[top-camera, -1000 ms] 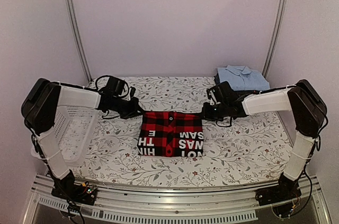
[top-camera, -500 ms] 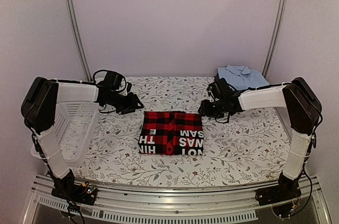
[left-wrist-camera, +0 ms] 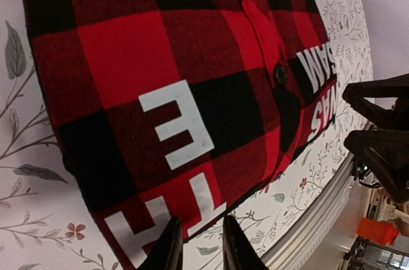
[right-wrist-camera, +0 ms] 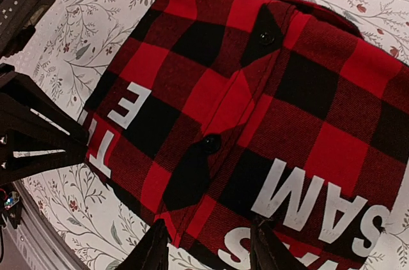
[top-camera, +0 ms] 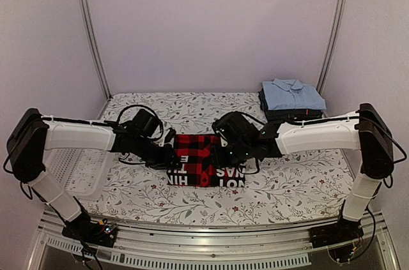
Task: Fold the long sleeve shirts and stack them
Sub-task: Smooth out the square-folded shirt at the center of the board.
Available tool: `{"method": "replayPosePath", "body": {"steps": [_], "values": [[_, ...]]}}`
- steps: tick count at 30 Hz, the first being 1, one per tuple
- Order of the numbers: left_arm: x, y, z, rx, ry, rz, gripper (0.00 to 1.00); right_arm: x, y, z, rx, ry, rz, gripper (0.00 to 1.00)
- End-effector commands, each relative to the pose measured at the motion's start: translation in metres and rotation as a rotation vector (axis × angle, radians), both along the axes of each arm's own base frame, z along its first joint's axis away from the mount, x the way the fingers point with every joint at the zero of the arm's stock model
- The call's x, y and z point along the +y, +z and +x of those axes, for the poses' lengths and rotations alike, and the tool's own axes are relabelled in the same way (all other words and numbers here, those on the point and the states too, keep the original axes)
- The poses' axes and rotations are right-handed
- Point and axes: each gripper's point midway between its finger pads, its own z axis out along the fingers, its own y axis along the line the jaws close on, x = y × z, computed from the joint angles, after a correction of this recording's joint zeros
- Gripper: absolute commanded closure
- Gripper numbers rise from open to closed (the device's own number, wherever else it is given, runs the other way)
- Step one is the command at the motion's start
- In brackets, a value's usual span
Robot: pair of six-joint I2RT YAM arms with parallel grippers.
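- Two grippers met over one folded red-and-black check shirt (top-camera: 206, 163). It lay flat in the middle of the flowered tablecloth (top-camera: 294, 177), with white letters along its near edge.
- The left gripper (top-camera: 167, 155) sat at the shirt's left edge. In its wrist view the fingers (left-wrist-camera: 171, 247) stood a narrow gap apart, clamped on nothing, with the shirt's edge and the tablecloth showing between them.
- The right gripper (top-camera: 225, 150) hung over the shirt's right half. Its fingers (right-wrist-camera: 152, 251) were spread wider over the lettered edge and gripped nothing.
- Whether any fingertip touched the cloth could not be told.
- A light blue shirt (top-camera: 293, 94) lay folded on top of dark shirts (top-camera: 287, 115) at the far right corner, well apart from the check shirt.
- A white mesh basket (top-camera: 77, 169) stood at the left edge of the tablecloth.
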Motion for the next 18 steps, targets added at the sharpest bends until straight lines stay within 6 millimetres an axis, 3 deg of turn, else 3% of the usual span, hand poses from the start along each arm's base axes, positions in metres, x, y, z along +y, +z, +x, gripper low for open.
{"method": "replayPosePath", "body": {"steps": [1, 6, 9, 12, 18], "values": [[0.002, -0.026, -0.006, 0.046, 0.016, 0.023, 0.79, 0.000, -0.033, -0.002, 0.063, -0.034, -0.053, 0.58], [0.009, -0.059, -0.009, 0.088, 0.032, 0.088, 0.81, -0.006, -0.080, -0.001, 0.112, -0.054, -0.123, 0.58], [0.012, -0.067, -0.013, 0.108, 0.033, 0.099, 0.82, -0.008, -0.093, -0.002, 0.131, -0.056, -0.149, 0.55], [0.016, -0.059, -0.012, 0.091, 0.038, 0.107, 0.82, -0.010, -0.077, 0.003, 0.100, -0.073, -0.143, 0.53], [0.014, -0.016, 0.003, 0.008, 0.060, 0.102, 0.81, -0.009, -0.010, 0.022, -0.020, -0.110, -0.109, 0.52]]}}
